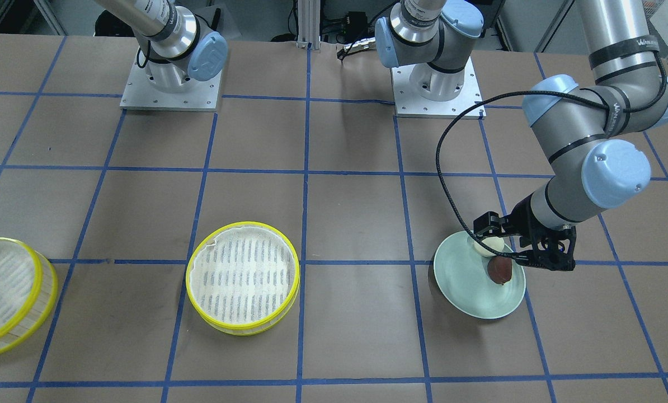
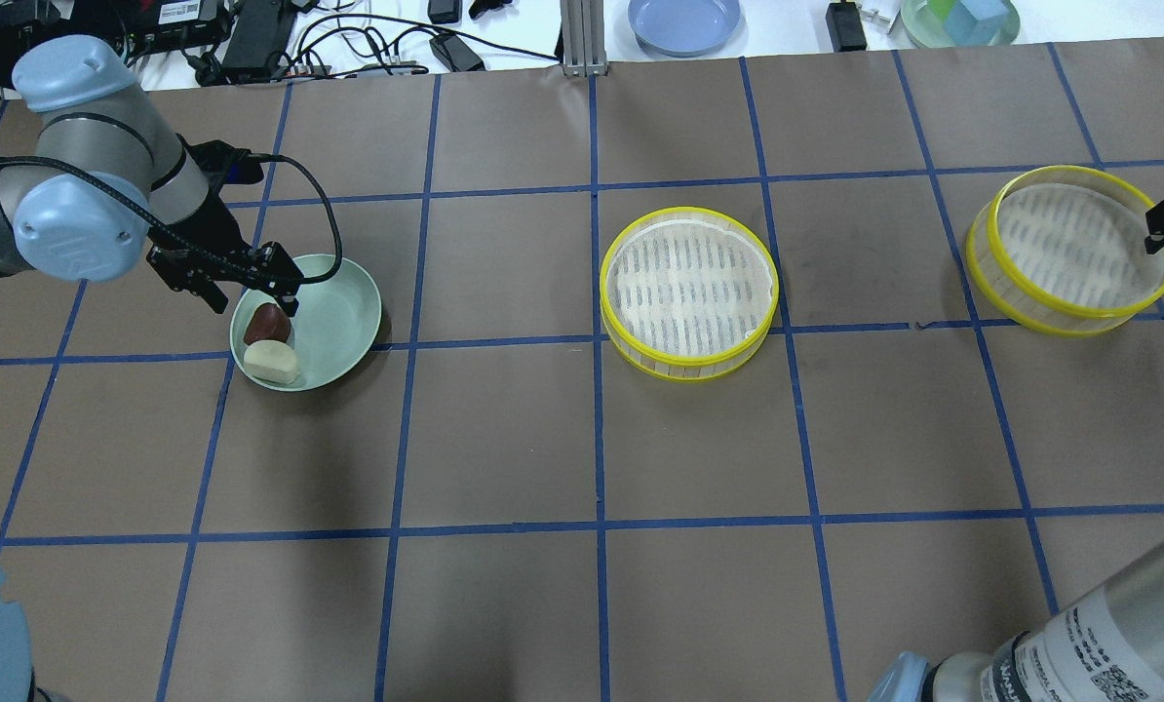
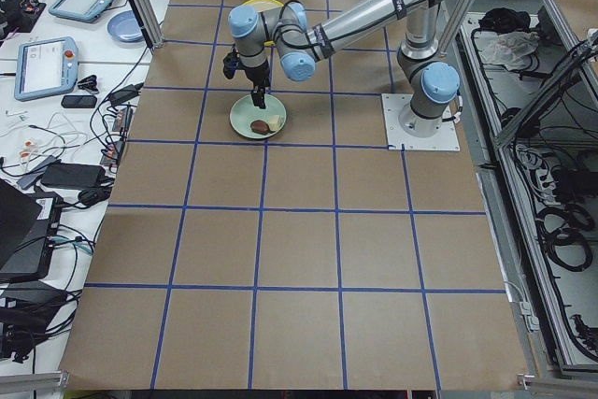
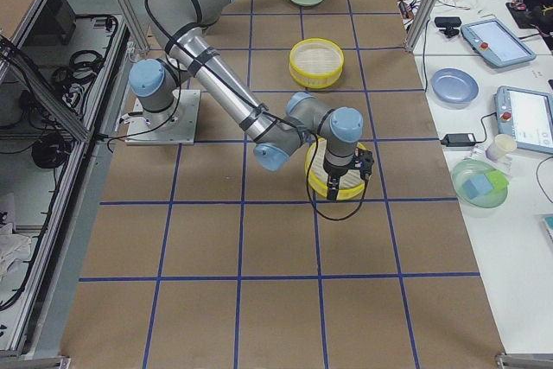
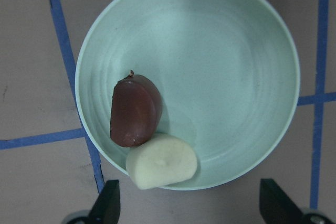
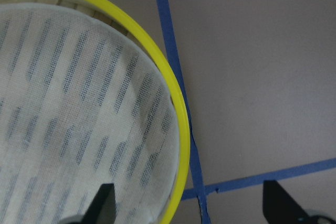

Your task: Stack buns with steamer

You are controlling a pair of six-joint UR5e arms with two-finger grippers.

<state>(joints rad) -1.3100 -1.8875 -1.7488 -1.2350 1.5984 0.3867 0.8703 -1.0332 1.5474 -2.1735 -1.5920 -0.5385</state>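
Overhead exterior shows the reddish-brown bun (image 2: 266, 323) and cream-white bun (image 2: 271, 362) touching, crowded against the pale green plate (image 2: 343, 312) rim. The left gripper (image 5: 191, 211) hovers over that rim, spread wide, empty. Equally spread and empty, the right gripper (image 6: 191, 205) straddles the outer steamer (image 2: 1071, 249) at its yellow edge.

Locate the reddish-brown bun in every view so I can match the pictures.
Front-facing: brown bun right of centre, on the pale green plate.
Overhead: brown bun at left, beside the cream bun.
Exterior left: brown bun upper middle.
Exterior right: plate at top; brown bun too small to tell.
Left wrist: brown bun left of centre.
Right wrist: not in it.
Shared landmark: the pale green plate.
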